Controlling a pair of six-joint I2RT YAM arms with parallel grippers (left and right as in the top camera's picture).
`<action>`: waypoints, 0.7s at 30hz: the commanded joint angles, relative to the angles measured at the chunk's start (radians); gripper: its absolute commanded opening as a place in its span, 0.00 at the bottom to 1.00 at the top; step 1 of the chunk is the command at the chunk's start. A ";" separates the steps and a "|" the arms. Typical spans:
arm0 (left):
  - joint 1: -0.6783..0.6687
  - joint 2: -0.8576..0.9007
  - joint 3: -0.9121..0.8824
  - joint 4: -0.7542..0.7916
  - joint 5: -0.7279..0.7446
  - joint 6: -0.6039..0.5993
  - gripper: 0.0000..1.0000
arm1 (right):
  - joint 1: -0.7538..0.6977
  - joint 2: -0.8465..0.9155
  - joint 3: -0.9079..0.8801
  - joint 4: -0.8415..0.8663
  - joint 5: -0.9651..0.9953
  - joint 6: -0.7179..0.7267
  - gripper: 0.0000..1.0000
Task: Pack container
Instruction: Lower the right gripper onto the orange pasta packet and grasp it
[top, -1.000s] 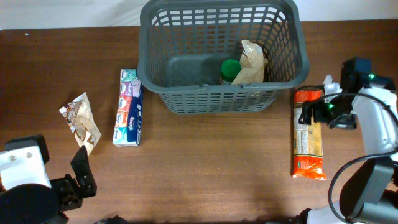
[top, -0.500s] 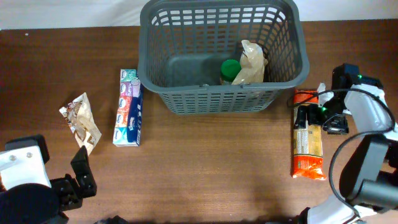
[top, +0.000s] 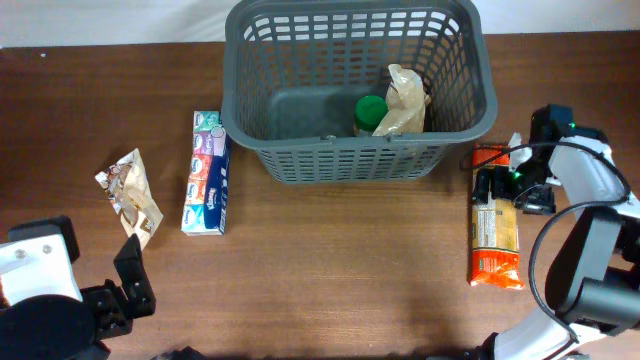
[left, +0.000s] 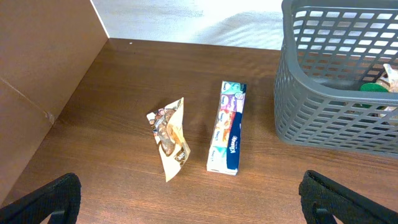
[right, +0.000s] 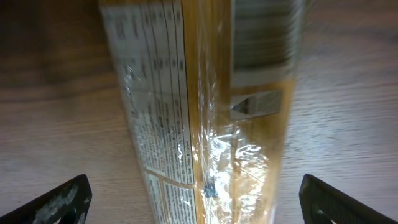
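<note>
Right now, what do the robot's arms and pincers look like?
The left arm has a boxy white shell over black parts. The right arm has rounded white links, black joints, a looping black cable and a tiny green light. The left pincer and right pincer have black fingers.

Dark brown wood-grain bench (top: 330, 270). Grey lattice basket (top: 360, 160) stands at 12 o'clock, close to far edge. Long tissue pack (top: 207, 172) at 9 o'clock, lying flat, long side running near-to-far, just beside basket's left corner, small gap between. Crumpled brown-and-white snack wrapper (top: 130, 195) further out at 9 o'clock, near tissue pack, not touching. Clear packet with orange ends (top: 497, 235) at 3 o'clock, lying lengthwise near-to-far, far end near basket's right corner.
</note>
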 joint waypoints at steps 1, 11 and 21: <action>0.005 0.001 -0.003 0.000 0.004 0.012 1.00 | -0.003 0.039 -0.030 0.001 -0.013 0.008 0.99; 0.005 0.001 -0.003 0.000 0.004 0.012 1.00 | -0.004 0.093 -0.032 0.024 -0.005 0.005 0.99; 0.005 0.001 -0.003 0.000 0.004 0.012 1.00 | -0.004 0.138 -0.032 0.034 0.010 0.006 0.99</action>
